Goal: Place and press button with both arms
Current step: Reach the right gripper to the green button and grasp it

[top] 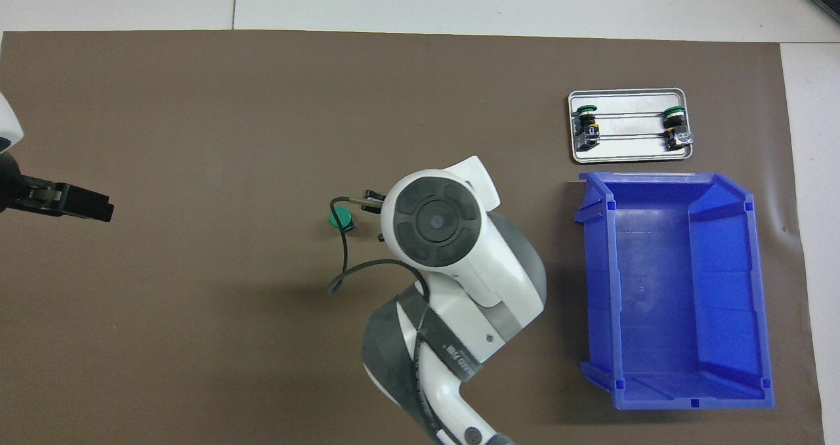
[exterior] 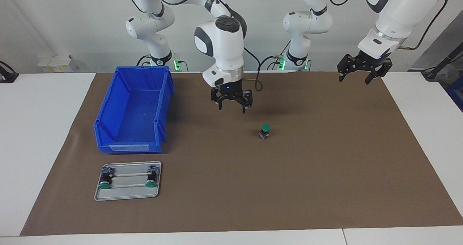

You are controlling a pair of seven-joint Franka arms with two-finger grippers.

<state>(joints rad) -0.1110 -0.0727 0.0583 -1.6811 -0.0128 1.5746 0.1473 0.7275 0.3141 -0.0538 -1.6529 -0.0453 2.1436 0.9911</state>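
A: Bin?
B: Blue, open top, nothing in it. Sits on the brown mat toward the right arm's end of the worktop.

A: Tray?
B: Small metal one, just farther from the robots than the bin, close by it. Two buttons on it, lying on their sides: one at the tray's outer end, the other at the end nearer mid-mat. Green caps point away from the robots.

A: Task button?
B: Upright on the mat near the middle, green cap up, black body under it. Alone, nothing touching it. Well apart from bin and tray.

A: Right gripper?
B: Up over the mat, pointing down, between bin and button, about as far from the robots as the button's spot. Fingers spread, holding nothing. In the overhead view the arm's wrist hides most of it.

A: Left gripper?
B: Raised over the mat's edge at the left arm's end, well apart from the button. Fingers spread, nothing between them.
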